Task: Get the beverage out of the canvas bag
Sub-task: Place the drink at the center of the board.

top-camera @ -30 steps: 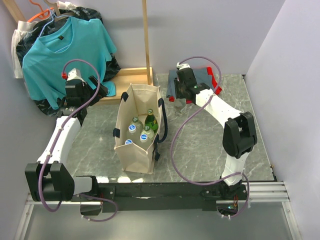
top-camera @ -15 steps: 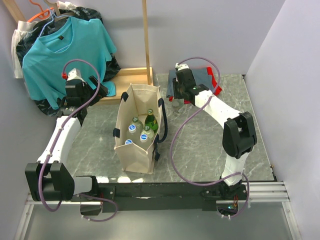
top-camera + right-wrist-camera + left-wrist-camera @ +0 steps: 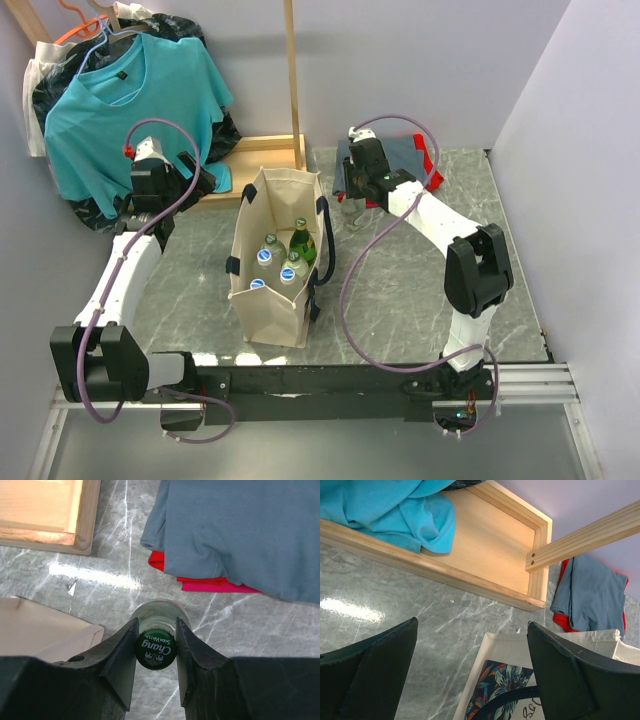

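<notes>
R gripper (image 3: 156,627) has edged left toward canvas bag (image 3: 268,300) vs prior frames. It's clamped on neck of Chang bottle (image 3: 156,651), outside bag by far-right corner. L gripper (image 3: 470,630) spread wide, empty. Glass: likely heavy, slick, breakable; neck under cap looks like best hold.

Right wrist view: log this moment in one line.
right claw shut on green-capped glass bottle | bottle outside beige canvas tote bag | left claw open, empty

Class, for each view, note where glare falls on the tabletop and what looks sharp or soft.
Left wrist: a white glare patch on the marble table. Right wrist: a glare streak left of the bottle, its cap lettering sharp. Top external: glare spots on the table's front edge by the bag, everything in focus.
</notes>
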`<state>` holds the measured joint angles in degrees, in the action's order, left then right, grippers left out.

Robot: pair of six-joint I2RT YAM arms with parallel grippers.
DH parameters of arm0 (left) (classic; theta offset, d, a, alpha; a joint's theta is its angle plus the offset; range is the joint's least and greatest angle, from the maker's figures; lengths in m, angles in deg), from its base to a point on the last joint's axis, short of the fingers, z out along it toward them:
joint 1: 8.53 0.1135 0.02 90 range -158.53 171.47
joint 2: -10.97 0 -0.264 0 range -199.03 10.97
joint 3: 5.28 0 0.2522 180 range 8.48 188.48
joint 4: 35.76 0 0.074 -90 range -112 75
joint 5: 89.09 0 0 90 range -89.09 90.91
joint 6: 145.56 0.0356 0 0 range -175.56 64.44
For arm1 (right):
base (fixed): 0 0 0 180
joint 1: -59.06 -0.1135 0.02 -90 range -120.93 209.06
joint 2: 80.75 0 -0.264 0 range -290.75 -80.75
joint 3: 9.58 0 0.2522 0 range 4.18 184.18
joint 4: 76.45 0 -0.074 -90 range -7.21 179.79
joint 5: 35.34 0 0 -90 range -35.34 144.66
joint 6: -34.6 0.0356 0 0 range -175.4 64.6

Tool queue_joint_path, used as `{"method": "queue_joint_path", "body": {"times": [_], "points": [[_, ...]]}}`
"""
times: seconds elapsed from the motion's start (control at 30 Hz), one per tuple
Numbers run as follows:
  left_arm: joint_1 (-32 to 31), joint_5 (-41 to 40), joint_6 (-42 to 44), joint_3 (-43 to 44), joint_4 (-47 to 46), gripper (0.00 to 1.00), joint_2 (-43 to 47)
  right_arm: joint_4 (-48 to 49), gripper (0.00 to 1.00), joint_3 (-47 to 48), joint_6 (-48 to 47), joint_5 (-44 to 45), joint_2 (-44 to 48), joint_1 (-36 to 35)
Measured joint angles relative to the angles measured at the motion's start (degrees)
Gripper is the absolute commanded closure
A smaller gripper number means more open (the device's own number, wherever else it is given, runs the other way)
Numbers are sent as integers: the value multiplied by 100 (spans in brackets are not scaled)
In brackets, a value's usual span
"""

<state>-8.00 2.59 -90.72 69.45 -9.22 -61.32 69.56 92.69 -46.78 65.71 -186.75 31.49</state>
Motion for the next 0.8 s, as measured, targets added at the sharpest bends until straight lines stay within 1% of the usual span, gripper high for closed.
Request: {"method": "queue_joint_path", "body": {"times": [0.07, 0.13, 0.17, 0.23, 0.3, 0.33, 0.5, 0.57, 0.63, 0.67, 0.73, 0.77, 0.8], "points": [[0, 0, 0, 0, 0, 4, -2, -9, 81, 0, 33, 2, 0, -4], [0, 0, 0, 0, 0, 4, -2, -17, 81, 2, 63, 0, 0, -4], [0, 0, 0, 0, 0, 4, -2, -20, 78, 2, 74, 0, 0, -4], [0, 0, 0, 0, 0, 4, -4, -20, 78, 2, 87, -2, 0, -7], [0, 0, 0, 0, 0, 4, -9, -24, 71, 0, 98, 0, 0, -4], [0, 0, 0, 0, 0, 4, -11, -28, 70, 0, 103, 2, 0, -4], [0, -2, -2, 0, 0, 4, -28, -33, 70, 0, 120, 7, 0, -4], [0, -4, -2, -2, 0, 4, -31, -33, 66, 2, 120, 9, 0, -7], [0, -2, 0, -7, -2, 4, -31, -33, 58, 2, 122, 11, 2, -4], [0, 0, 0, -11, -4, 4, -31, -35, 55, 0, 131, 13, 4, -7], [0, 0, 0, -13, -2, 3, -31, -35, 55, 0, 170, 11, 11, -7], [0, 2, 0, -13, -2, 4, -31, -11, 48, 0, 190, 11, 15, -7], [0, 4, 0, -13, -4, 4, -31, 22, 46, 0, 205, 11, 35, -11]]}}
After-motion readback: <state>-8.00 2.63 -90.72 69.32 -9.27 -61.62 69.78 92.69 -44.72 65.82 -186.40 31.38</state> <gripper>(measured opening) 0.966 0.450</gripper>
